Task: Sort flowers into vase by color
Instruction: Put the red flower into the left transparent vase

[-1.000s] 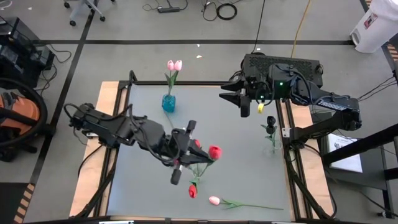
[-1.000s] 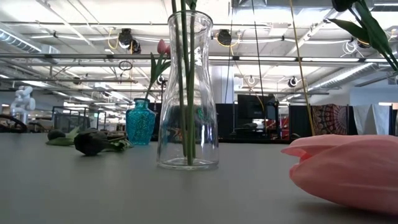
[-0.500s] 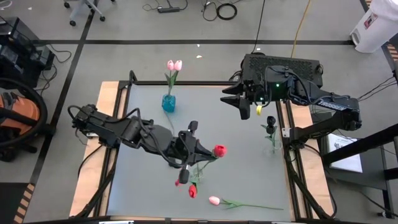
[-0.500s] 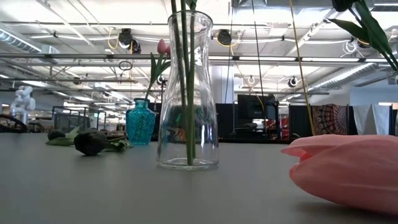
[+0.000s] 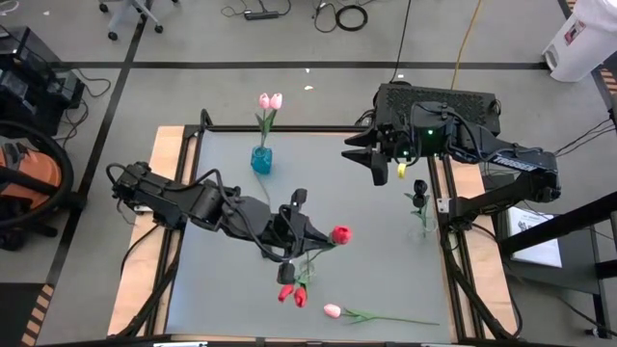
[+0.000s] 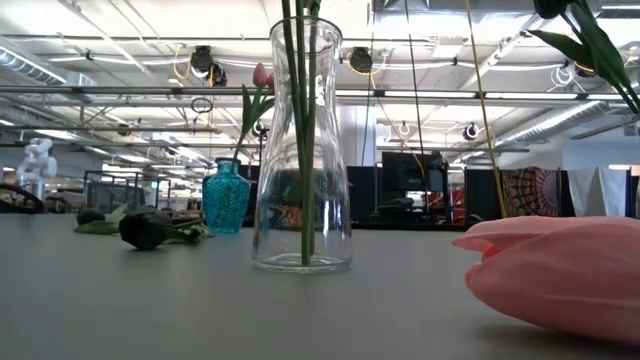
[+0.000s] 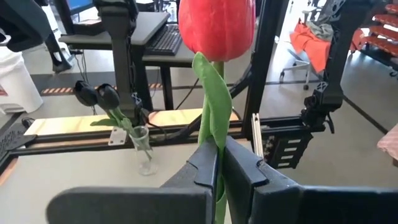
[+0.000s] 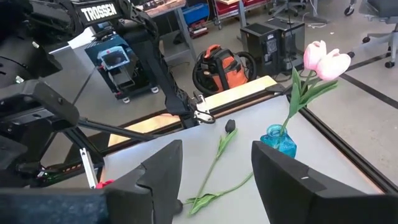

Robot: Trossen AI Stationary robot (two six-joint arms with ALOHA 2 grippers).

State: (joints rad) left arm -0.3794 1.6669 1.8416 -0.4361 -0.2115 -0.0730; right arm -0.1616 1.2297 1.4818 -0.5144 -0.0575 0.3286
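My left gripper [image 5: 321,243] is at the table's middle, just above the clear glass vase [image 6: 302,150], and is shut on a red tulip [image 5: 339,234]. Green stems stand in that vase, and two red heads [image 5: 292,294] show at its near side. A blue vase [image 5: 261,159] near the far edge holds two pink tulips [image 5: 270,100]. Black tulips [image 5: 419,188] stand in a small glass [image 7: 143,149] at the right edge. One pink tulip [image 5: 333,310] lies by the near edge. My right gripper [image 5: 355,152] hovers open over the far right corner. My left gripper pinches the red tulip's green stem [image 7: 211,124] a short way below the head [image 7: 216,28], between its two fingers. The fingers come level from the table's left and lie across the stem. The tulip stands upright, head above the fingers; its lower stem runs down out of sight.
A black tulip [image 8: 230,124] lies flat on the table toward the left side, with dark buds [image 6: 145,230] also showing in the low view. The lying pink tulip's stem [image 5: 395,319] stretches along the near edge. Free table lies between the blue vase and the right arm.
My left gripper has turned a little, carrying the red tulip with it. The stems inside the clear vase have moved sideways. A second red head has come into view beside the first at the vase's near side.
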